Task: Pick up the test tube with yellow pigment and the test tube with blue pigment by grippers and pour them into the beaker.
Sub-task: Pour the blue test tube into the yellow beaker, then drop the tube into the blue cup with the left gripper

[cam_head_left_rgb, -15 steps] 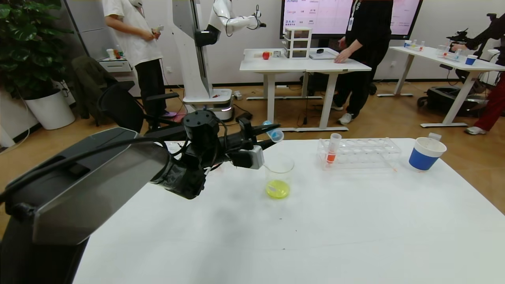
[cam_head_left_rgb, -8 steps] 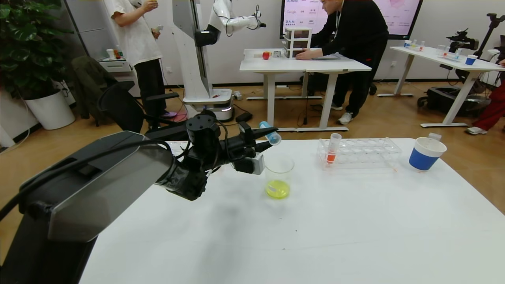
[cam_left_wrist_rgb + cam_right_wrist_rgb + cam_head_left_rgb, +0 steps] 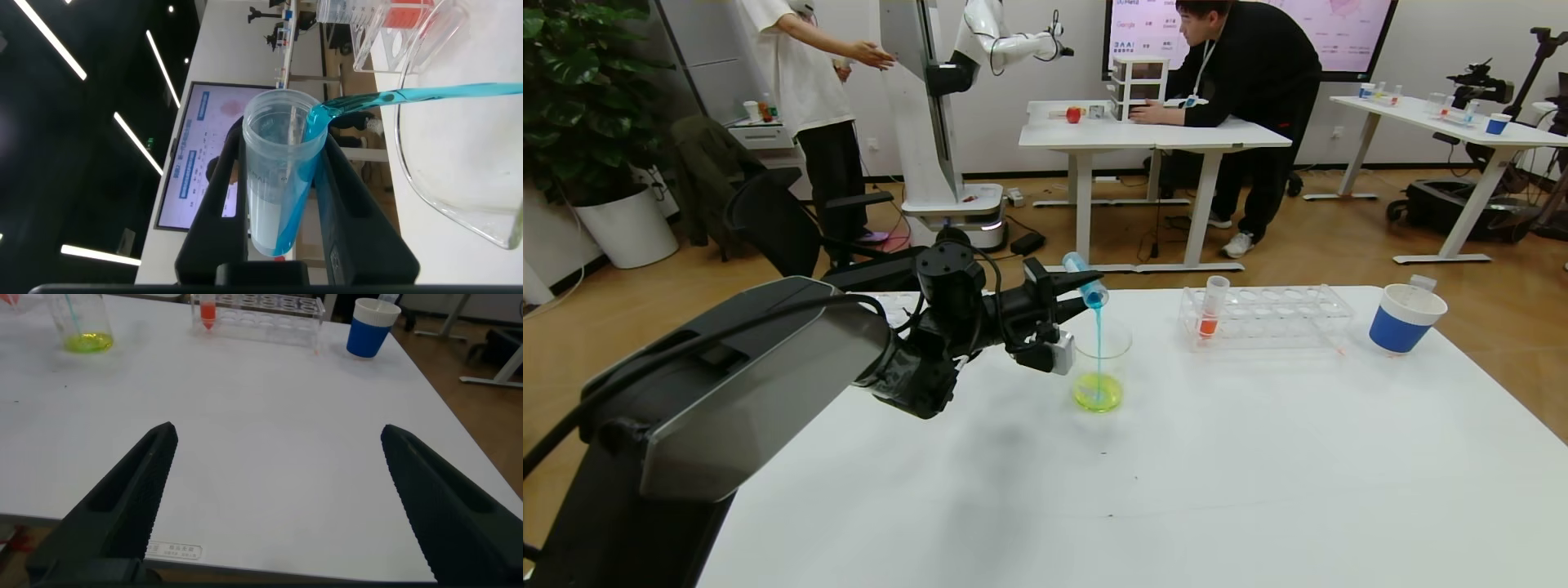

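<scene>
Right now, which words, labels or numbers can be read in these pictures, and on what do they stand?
Wall screen: text too small to read.
White sticker: print too blurred to read.
Beaker, blue cup, tube rack: no text.

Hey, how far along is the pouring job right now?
Done: yellow liquid already sits in the beaker. In hand: the left gripper is shut on the test tube with blue pigment, tipped over the beaker with a blue stream falling in. Left: emptying that tube. The right gripper hangs open above the table, idle.
</scene>
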Controlling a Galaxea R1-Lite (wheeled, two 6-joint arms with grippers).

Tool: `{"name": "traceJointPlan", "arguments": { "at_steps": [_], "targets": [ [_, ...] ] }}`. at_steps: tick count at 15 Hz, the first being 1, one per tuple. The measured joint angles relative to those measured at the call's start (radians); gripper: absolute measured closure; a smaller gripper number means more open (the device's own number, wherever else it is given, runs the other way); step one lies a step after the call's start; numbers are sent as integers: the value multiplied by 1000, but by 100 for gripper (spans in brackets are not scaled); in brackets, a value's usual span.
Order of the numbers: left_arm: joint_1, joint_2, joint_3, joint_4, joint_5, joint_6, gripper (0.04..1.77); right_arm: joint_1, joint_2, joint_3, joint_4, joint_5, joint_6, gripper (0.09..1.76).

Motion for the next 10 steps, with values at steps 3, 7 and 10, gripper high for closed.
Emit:
{"name": "traceJointPlan", "arguments": {
  "at_steps": [3,7,10],
  "targets": [
    [-2,1,10,-3,-1,54,130,0,0,0,0,0,0,11],
    [-5,1,14,-5,-1,138,130,0,0,0,0,0,0,11],
    [-5,3,19,-4,-4,229,130,0,0,0,0,0,0,11]
  ]
}}
